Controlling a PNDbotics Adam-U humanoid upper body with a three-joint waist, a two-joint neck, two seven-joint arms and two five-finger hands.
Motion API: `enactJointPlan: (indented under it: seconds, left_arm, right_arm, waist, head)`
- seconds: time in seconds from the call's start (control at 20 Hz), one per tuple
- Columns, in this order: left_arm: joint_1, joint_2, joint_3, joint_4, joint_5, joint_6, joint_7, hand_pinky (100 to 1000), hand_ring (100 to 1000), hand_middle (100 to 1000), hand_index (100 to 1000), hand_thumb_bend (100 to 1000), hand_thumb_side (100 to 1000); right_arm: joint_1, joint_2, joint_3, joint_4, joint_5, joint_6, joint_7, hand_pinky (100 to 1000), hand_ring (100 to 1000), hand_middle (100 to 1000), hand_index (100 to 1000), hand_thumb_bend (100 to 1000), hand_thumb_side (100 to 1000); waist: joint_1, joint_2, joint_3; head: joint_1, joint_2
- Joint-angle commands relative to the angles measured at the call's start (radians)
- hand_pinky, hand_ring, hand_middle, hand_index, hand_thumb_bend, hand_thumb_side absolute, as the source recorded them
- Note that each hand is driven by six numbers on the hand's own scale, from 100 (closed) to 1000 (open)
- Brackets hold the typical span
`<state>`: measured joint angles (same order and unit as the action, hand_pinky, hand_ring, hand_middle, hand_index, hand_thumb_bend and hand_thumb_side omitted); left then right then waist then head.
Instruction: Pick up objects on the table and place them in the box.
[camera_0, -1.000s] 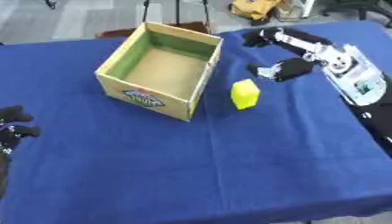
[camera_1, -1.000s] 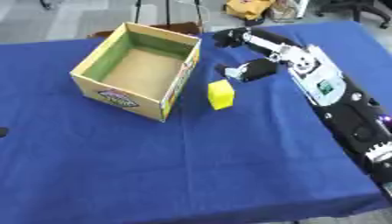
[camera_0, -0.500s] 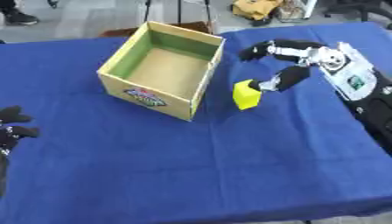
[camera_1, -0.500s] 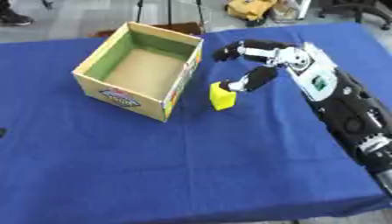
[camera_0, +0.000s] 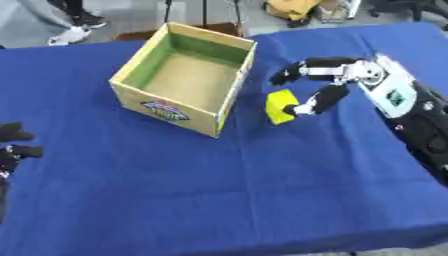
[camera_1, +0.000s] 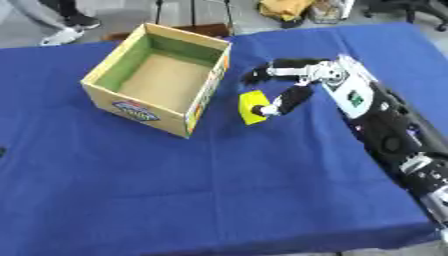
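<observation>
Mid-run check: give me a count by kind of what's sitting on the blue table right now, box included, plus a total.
Cardboard box: 1, open-topped, nothing visible inside
Yellow block: 1, on the cloth just right of the box, with the right hand at it
Total: 2 things on the blue table

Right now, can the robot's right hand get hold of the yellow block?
Probably yes. The right hand is already at the yellow block, thumb against its side and fingers arched open above it. Nothing lies between them, and the box stands apart on the block's other side.
</observation>
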<state>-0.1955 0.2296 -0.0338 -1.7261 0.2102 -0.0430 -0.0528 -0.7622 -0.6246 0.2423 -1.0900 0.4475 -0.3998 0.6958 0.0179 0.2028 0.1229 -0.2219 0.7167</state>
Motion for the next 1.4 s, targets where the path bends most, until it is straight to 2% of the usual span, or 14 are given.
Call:
enactJointPlan:
  seconds: [0.05,0.45,0.7,1.0,1.4]
  left_arm:
    - [-0.013,0.011,-0.002,-0.012,0.003,-0.002,-0.005,726,516,588,742,629,932]
    - [-0.014,0.008,-0.002,-0.013,0.003,-0.002,-0.006,726,516,588,741,629,932]
    - [-0.014,0.008,-0.002,-0.013,0.003,-0.002,-0.006,727,516,588,741,629,932]
    - [-0.015,0.008,-0.002,-0.013,0.003,-0.002,-0.007,727,516,588,741,629,932]
    - [-0.015,0.009,-0.002,-0.012,0.002,-0.002,-0.007,727,516,588,741,630,932]
  right_arm:
    - [-0.027,0.000,-0.005,0.019,0.025,-0.014,-0.006,914,913,873,977,261,460]
    - [-0.031,0.023,0.008,0.039,0.060,-0.040,-0.010,904,885,859,970,244,441]
    - [-0.026,0.020,0.013,0.031,0.106,-0.067,-0.036,888,863,846,960,220,385]
    - [-0.021,0.016,0.015,0.036,0.153,-0.087,-0.064,881,857,849,957,100,280]
    - [-0.016,0.009,0.019,0.047,0.224,-0.112,-0.084,867,845,850,954,100,231]
  waist:
    - [0.002,-0.012,0.002]
    - [0.005,-0.007,0.009]
    - [0.005,-0.006,0.009]
    - [0.004,-0.007,0.007]
    - [0.002,-0.008,0.007]
  head:
    - [-0.004,-0.006]
    - [-0.005,-0.006]
    - [-0.005,-0.007]
    - [-0.005,-0.009]
    - [-0.005,-0.011]
